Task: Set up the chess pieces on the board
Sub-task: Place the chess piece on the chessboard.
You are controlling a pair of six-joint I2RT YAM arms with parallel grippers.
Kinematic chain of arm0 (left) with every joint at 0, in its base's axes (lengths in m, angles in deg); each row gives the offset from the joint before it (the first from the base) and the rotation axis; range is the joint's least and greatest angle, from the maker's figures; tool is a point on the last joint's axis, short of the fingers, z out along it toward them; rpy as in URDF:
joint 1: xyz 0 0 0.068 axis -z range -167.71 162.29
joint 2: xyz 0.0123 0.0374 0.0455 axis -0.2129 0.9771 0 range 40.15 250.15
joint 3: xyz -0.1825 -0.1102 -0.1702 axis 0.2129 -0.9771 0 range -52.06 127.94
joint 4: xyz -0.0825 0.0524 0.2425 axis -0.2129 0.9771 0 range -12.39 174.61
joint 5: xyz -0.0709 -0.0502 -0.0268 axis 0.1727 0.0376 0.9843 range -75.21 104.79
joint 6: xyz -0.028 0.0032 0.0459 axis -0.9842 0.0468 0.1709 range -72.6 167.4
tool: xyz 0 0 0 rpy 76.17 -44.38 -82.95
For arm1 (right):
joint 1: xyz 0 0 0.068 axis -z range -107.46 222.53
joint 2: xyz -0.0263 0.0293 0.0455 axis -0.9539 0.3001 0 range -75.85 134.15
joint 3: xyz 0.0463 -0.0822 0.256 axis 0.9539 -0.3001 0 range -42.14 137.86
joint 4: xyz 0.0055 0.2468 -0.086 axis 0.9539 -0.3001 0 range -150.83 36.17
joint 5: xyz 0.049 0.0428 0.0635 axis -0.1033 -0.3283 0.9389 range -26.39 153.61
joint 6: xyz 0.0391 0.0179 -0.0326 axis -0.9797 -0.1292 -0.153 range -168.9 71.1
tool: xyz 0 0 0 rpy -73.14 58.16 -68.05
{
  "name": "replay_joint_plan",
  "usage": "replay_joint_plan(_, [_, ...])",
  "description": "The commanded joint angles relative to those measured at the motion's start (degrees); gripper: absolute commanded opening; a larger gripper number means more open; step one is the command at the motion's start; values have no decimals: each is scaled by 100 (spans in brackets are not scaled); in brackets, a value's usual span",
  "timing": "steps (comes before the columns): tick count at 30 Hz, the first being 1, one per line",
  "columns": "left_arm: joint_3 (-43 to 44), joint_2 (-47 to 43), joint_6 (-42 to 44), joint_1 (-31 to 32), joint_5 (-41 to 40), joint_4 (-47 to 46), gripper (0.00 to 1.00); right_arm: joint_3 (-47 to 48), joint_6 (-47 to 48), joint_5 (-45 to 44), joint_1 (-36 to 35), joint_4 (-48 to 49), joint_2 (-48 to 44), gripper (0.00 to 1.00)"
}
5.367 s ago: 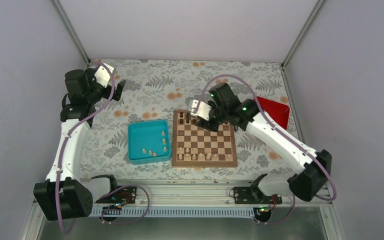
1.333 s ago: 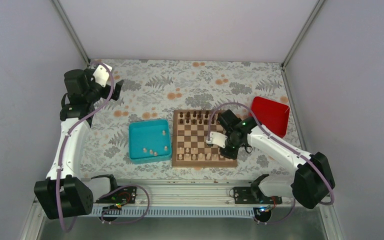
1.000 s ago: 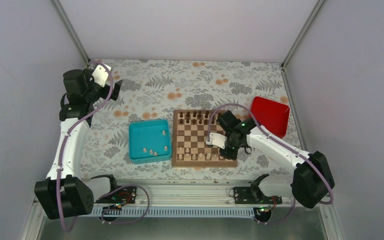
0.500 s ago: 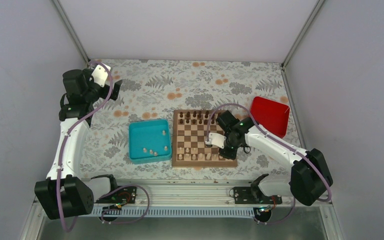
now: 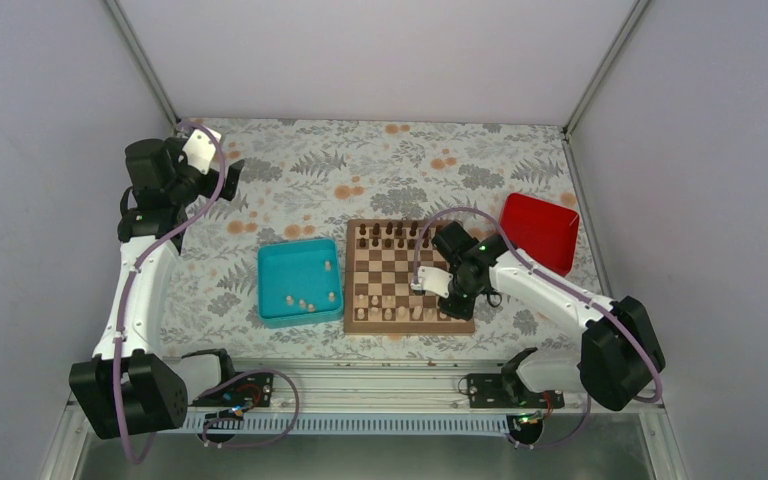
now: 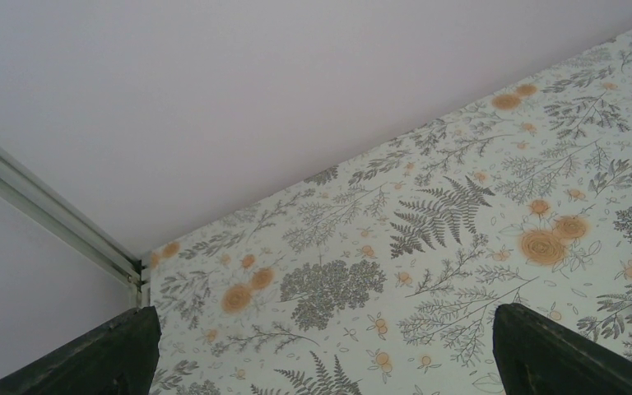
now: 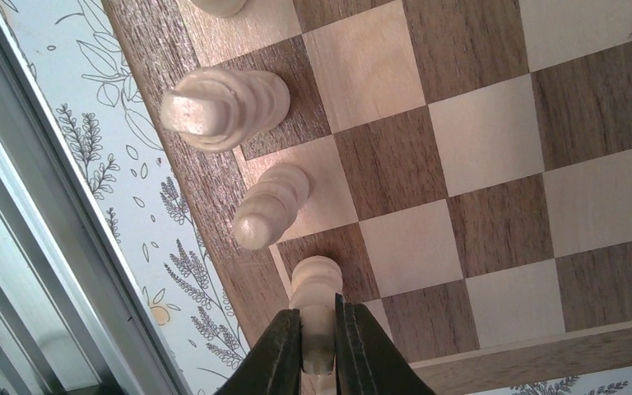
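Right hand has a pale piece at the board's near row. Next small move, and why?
Probably open the right hand and lift straight up: the pale piece looks upright on a dark edge square of the board, in line with two placed neighbours.

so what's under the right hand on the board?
A pale chess piece, pinched in the right hand at the board edge row, beside two standing pale pieces. The fingers cover part of it, so contact with the square can't be seen.

Bare middle of board (image 5: 397, 270); pale chess pieces (image 5: 388, 314) along near edge; dark pieces (image 5: 388, 231) along far edge
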Motion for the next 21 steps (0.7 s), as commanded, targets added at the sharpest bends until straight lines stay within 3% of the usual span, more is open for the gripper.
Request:
replay_joint_plan(1, [92,-57,21,-34,102,32,100,-69,59,-56,26,27,62,11])
replay_joint_plan(15, [90,-57,22,-52,107,28,100,67,78,-96,30,-35,33,23])
replay_joint_plan(21, [99,-91,14,-52,146,36,100,1053,95,85,17,-351,-74,32])
